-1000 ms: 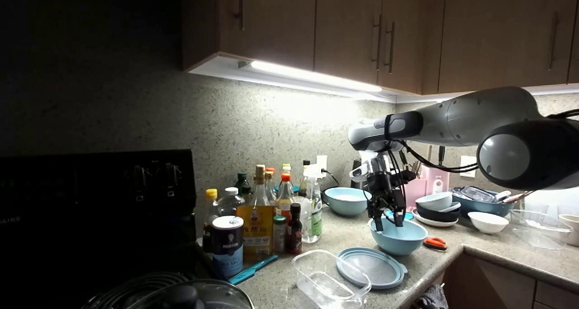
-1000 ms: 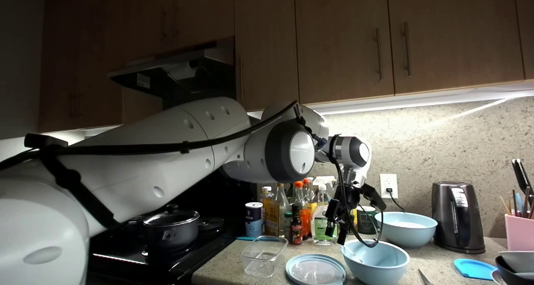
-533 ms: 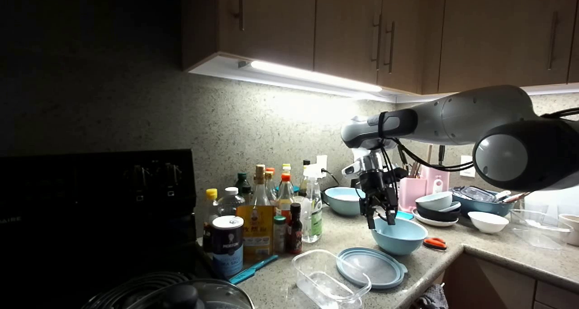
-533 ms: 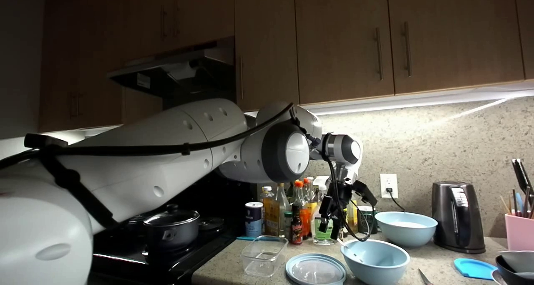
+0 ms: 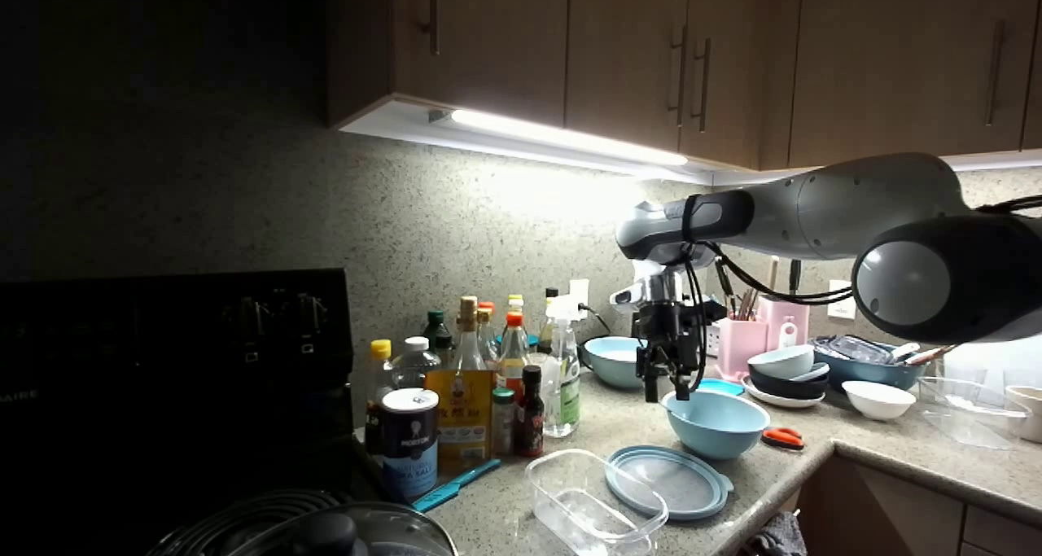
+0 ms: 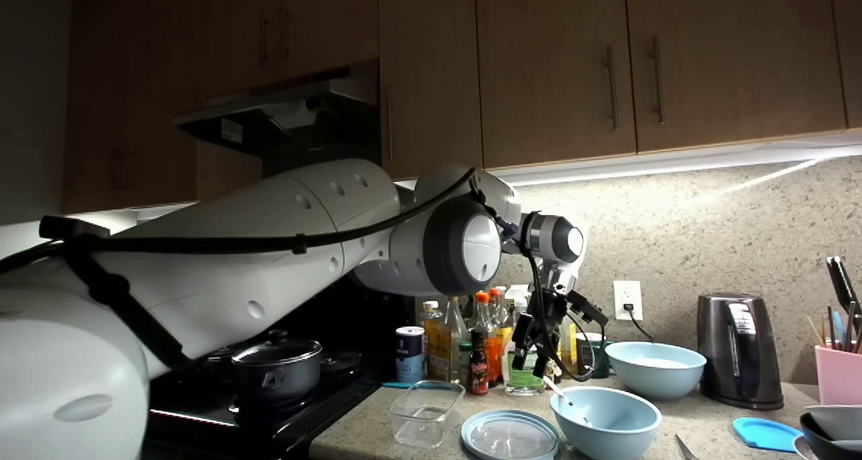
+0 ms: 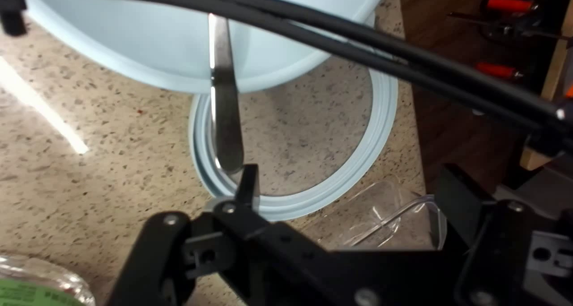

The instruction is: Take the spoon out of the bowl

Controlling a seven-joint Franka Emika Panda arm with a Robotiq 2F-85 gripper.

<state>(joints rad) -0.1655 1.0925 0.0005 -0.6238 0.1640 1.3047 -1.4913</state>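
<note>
The light-blue bowl (image 5: 719, 435) stands on the counter near its front edge; it also shows in an exterior view (image 6: 609, 434) and the wrist view (image 7: 134, 46). A metal spoon (image 7: 226, 104) leans in it, its handle sticking out over the rim, also seen in an exterior view (image 6: 559, 392). Its lower end is hidden in the wrist view. My gripper (image 7: 357, 190) is open and empty. The handle's end is beside the left finger, outside the gap; I cannot tell whether they touch. In both exterior views, the fingertips (image 5: 667, 393) (image 6: 528, 366) are above and beside the bowl's rim.
A pale-blue lid (image 5: 669, 484) and a clear container (image 5: 594, 507) lie in front of the bowl. Several bottles, including a spray bottle (image 5: 563, 377), stand along the wall. Another light-blue bowl (image 6: 656, 374) is behind. Orange-handled scissors (image 5: 783, 437) lie beside the bowl.
My gripper has moved left in both exterior views, from over the bowl to beside its rim, rising slightly and turning more upright. More of the spoon's handle now shows. The bowl has not moved.
</note>
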